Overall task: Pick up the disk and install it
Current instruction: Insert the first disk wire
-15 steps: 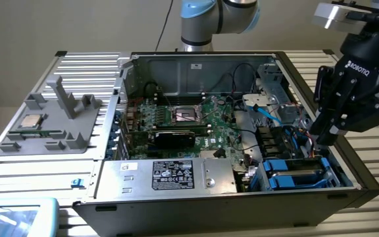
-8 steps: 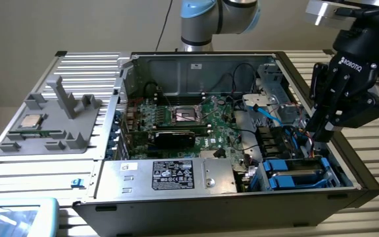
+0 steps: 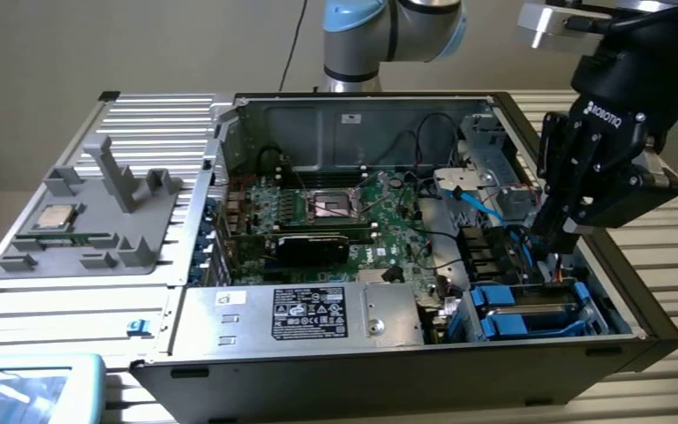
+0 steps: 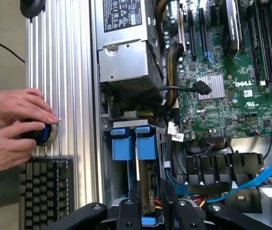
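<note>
**Fig. Gripper just above the drive bay, nothing held in its jaws.**
From my station, I see the jaws part open and holding nothing, just above the bay. Two blue tabs lie just ahead of the jaws, and the motherboard is off to one side. Well apart on the other side, a person's hands grip a knob.

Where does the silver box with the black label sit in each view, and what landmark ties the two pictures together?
Exterior view: the silver box lies along the case's near edge, to the exterior view's left of the blue drive brackets.
Wrist view: the silver box sits beside the green motherboard, label showing.
Shared landmark: the blue drive brackets, next to the box in both.
</note>
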Tool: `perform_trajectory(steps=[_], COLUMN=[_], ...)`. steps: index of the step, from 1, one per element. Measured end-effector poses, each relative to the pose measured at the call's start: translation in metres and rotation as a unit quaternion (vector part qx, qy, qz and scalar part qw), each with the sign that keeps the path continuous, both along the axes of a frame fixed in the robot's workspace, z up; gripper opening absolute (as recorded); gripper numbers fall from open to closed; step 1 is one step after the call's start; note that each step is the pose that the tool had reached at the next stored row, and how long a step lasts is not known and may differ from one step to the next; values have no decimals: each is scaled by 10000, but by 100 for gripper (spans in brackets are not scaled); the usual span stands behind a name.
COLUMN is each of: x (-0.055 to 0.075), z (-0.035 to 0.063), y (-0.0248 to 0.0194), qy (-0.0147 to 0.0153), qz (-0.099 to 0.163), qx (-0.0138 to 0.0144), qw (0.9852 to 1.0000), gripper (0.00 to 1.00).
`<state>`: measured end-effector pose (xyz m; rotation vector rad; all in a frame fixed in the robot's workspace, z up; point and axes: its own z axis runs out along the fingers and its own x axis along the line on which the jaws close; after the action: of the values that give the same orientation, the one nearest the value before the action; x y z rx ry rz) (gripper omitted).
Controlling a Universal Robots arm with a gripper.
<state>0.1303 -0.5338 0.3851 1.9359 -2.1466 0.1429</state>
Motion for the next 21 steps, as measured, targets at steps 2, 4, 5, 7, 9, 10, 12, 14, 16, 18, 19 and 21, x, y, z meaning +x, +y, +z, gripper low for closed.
perform_trajectory(steps=[2,4,5,7,9,10,12,14,16,18,19,21], x=[-55,-78,-78,-75,-45,-40,-40,-40,-40,-40,-40,-40], z=[0,0,-1,-1,-1,-1,-2,-2,-1,-1,-1,-1], y=[15,71,107,125,124,124,124,124,124,124,124,124], qy=[-19,-24,-24,-24,-14,-6,-6,-6,-6,-6,-6,-6], qz=[-1,0,0,1,1,1,1,1,1,1,1,1], qx=[-1,-11,-19,-24,-26,-25,-24,-24,-24,-24,-24,-24], qw=[10000,10000,10000,10000,10000,10000,10000,10000,10000,10000,10000,10000], gripper=[31,31,31,31,31,31,31,31,31,31,31,31])
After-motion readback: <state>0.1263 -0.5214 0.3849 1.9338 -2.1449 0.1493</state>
